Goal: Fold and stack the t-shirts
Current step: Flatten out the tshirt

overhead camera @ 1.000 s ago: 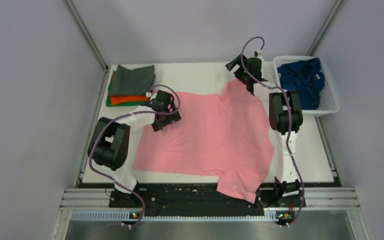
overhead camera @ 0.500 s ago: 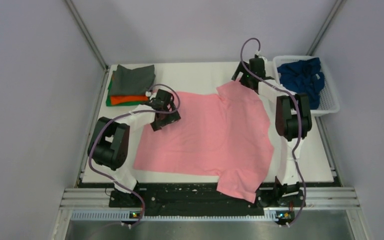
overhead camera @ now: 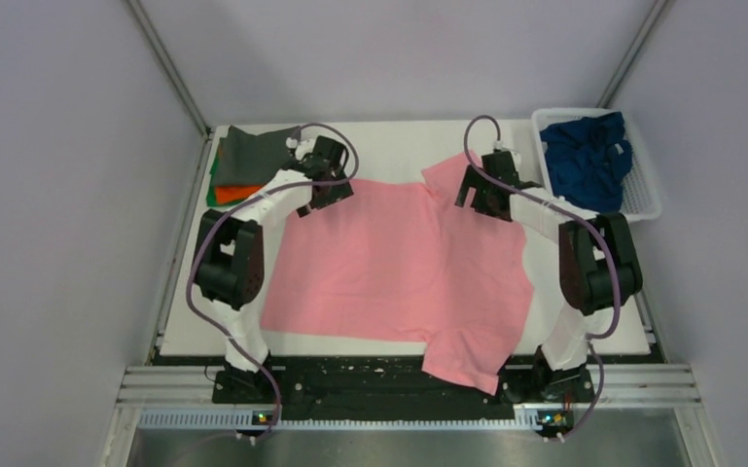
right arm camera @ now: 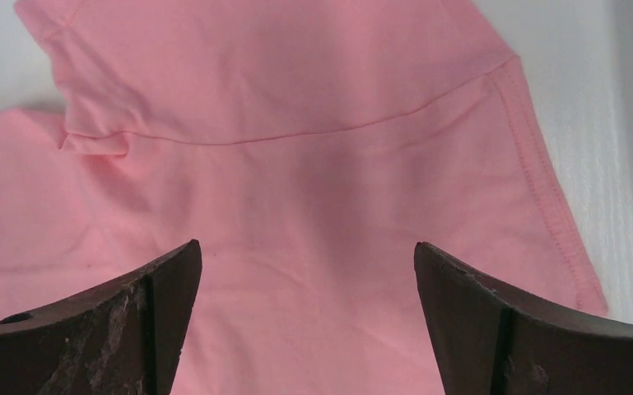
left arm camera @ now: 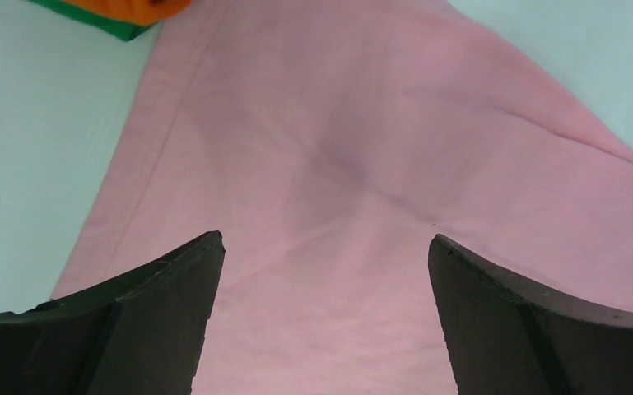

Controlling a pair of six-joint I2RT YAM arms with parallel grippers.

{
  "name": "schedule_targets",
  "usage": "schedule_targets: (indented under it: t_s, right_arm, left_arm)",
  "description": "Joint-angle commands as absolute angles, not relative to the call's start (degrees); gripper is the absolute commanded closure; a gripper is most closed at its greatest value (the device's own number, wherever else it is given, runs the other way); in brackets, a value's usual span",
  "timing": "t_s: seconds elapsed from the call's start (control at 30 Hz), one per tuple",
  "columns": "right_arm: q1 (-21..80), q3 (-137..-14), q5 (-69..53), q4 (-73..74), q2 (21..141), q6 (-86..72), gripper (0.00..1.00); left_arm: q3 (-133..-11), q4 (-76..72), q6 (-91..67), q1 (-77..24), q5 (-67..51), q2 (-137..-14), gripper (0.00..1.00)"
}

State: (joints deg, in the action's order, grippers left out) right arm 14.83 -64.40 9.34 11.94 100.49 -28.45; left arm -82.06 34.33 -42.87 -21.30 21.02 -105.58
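Note:
A pink t-shirt lies spread flat across the table, one sleeve hanging over the near edge. My left gripper is open over its far left corner; the left wrist view shows pink cloth between the spread fingers. My right gripper is open over the far sleeve; the right wrist view shows the sleeve and its seam. A folded stack at the far left holds the dark grey t-shirt on top, then orange and green. The navy blue t-shirt lies crumpled in the basket.
The white lattice basket stands at the far right corner. The stack's orange and green edge shows at the top left of the left wrist view. Grey walls enclose the white table on three sides.
Both arms have moved. My left gripper went farther away to the shirt's far left corner near the stack. My right gripper came nearer and slightly right, onto the far sleeve, which now lies flatter.

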Motion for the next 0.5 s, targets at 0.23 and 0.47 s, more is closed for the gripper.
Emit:
schedule_targets:
  t_s: [0.23,0.47]
  right_arm:
    - [13.97,-77.66,10.85,14.78,114.34,-27.95,0.01]
    - [10.39,-86.73,9.07,17.47,122.74,-29.15,0.01]
  left_arm:
    - [-98.77,36.11,-39.95,-17.81,18.14,-123.26,0.01]
    - [-105.64,37.6,-39.8,-15.94,13.0,-131.29,0.01]
